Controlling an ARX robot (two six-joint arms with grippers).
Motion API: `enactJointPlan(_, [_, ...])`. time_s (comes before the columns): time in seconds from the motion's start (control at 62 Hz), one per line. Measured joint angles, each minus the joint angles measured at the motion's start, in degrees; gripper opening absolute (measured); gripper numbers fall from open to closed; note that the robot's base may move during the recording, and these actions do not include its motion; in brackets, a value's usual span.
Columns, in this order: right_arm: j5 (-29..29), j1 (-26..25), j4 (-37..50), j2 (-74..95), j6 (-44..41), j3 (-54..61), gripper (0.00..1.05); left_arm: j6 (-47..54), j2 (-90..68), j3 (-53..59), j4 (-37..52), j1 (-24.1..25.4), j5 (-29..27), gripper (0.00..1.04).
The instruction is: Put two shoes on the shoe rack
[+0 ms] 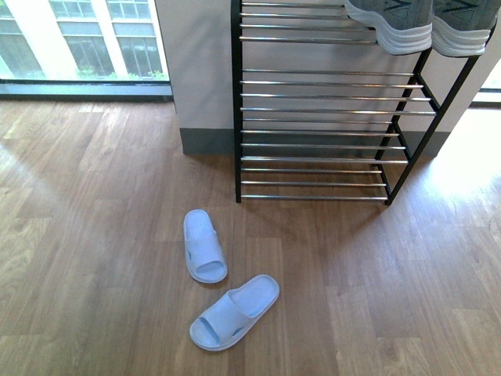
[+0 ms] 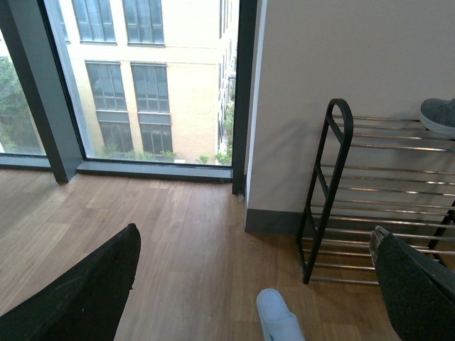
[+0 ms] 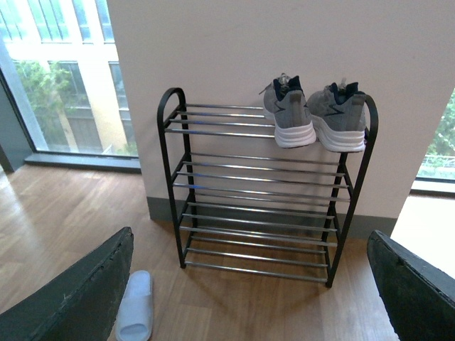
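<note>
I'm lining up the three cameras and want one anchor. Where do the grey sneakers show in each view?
Front view: grey sneakers at the top right, cut off by the edge, white soles jutting over the top tier.
Left wrist view: only the end of one, at the right edge.
Right wrist view: both whole, on the right half of the top tier.
Shared landmark: the black-framed shoe rack.

shoe rack [image 1: 236,117] top tier: sneakers [image 3: 290,117] fill right end, left end free | lower tiers: bare rods, open at front edge | wall [image 3: 234,50] closes rack's back | floor [image 1: 94,235]: two slides [image 1: 205,247] lie before rack's left corner, rest free
</note>
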State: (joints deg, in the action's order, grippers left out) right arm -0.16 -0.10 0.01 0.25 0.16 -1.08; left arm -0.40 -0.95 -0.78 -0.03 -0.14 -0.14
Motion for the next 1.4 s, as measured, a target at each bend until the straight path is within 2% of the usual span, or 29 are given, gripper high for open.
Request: enactJointPlan(1.404, [0.2, 0.0, 0.0, 0.0, 0.0, 0.0, 0.95, 0.0, 0.0, 0.0, 0.0, 0.0, 0.1, 0.95])
